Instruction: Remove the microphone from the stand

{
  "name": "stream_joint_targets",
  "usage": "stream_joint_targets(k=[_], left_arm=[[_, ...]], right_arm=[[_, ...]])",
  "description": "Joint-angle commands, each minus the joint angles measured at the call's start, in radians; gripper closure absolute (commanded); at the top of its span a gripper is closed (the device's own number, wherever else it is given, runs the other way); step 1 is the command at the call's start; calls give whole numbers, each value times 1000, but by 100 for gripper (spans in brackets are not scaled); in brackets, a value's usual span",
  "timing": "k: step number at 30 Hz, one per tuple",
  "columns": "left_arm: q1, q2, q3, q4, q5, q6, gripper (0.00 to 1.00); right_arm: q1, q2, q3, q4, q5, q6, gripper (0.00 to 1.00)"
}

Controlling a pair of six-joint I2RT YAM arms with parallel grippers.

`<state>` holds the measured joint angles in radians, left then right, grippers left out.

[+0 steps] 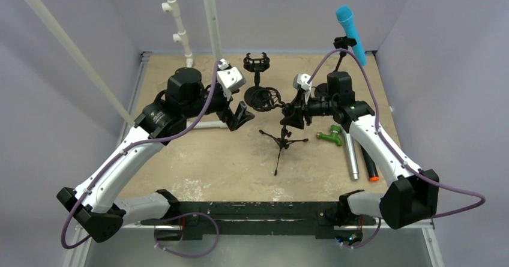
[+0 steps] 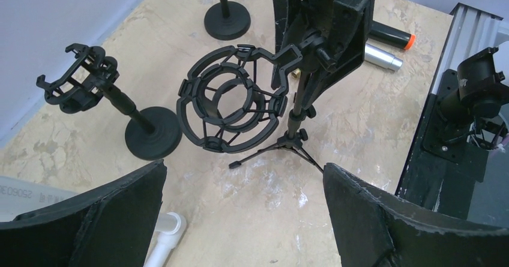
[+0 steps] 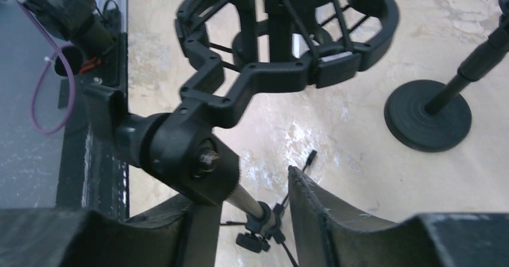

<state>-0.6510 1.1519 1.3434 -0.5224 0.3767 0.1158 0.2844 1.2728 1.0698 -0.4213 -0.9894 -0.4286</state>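
Bracing the tripod pole (image 2: 296,114): right claw (image 3: 249,195) half-open, straddling it under the empty mount (image 2: 231,99), not clamped. Left claw (image 2: 245,168) wide open, empty. Blue mic (image 1: 350,27) sits clipped far right. Clamp squarely; keep it upright.

You work inside plain pale lavender-grey walls (image 1: 270,9) that close in the back and both sides, under soft, even light. The surface is a beige, mottled stone-look tabletop (image 1: 204,159), scuffed white in patches toward its front. A white plastic pipe with clip fittings (image 1: 178,24) stands at the back left beside a plain white upright pole (image 1: 210,21), and a slanting white pole (image 1: 67,45) crosses the left wall. A black metal rail (image 1: 252,210) runs along the near edge.
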Motion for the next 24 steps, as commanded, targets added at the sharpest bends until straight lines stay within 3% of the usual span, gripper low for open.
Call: stream_joint_targets(k=[1, 10, 24], left_arm=[[7, -13, -10, 17, -9, 27, 0], [9, -41, -50, 15, -22, 33, 0], [11, -59, -67, -2, 57, 41, 0]], right_arm=[[29, 6, -16, 121, -29, 63, 64], [43, -13, 7, 202, 36, 225, 100], [44, -18, 265, -24, 94, 264, 100]])
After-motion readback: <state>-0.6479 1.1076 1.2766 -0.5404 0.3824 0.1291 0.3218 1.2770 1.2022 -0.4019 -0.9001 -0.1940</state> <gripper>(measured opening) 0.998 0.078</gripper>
